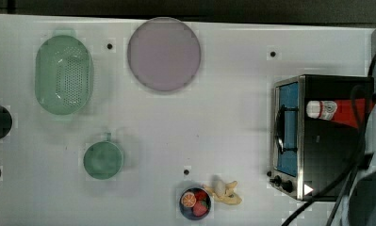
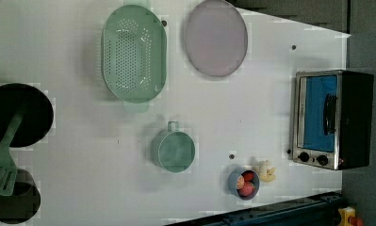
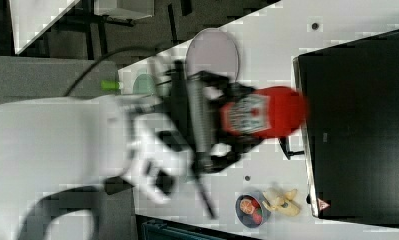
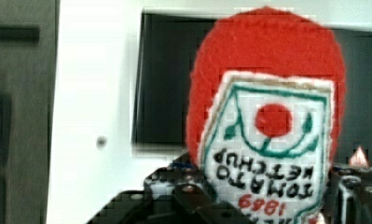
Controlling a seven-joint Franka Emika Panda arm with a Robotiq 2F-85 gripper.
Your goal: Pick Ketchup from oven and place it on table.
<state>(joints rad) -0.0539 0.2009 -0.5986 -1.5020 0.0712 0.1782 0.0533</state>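
The Ketchup (image 1: 336, 110), a red bottle with a white cap and a white-and-red label, is held sideways high over the black top of the oven (image 1: 327, 160), cap towards the oven's glass door. In the right view my gripper (image 3: 222, 125) is shut on the Ketchup (image 3: 267, 112), its dark fingers (image 3: 207, 85) on either side of the labelled body. In the top view the bottle's red base reaches the oven (image 3: 357, 125) edge. In the wrist view the Ketchup (image 4: 267, 93) stands between the fingers (image 4: 193, 196), with the oven's dark top behind it. The bottle does not touch the oven. The white table (image 1: 200, 132) spreads around.
A green colander (image 1: 63, 74), a mauve plate (image 1: 163, 54), a green cup (image 1: 102, 160), a fruit bowl (image 1: 195, 203) and a banana (image 1: 225, 193) sit on the table. A black pan (image 2: 18, 115) and a green spatula (image 2: 2, 165) lie at the left view's left. Arm cables (image 1: 360, 155) cross the oven.
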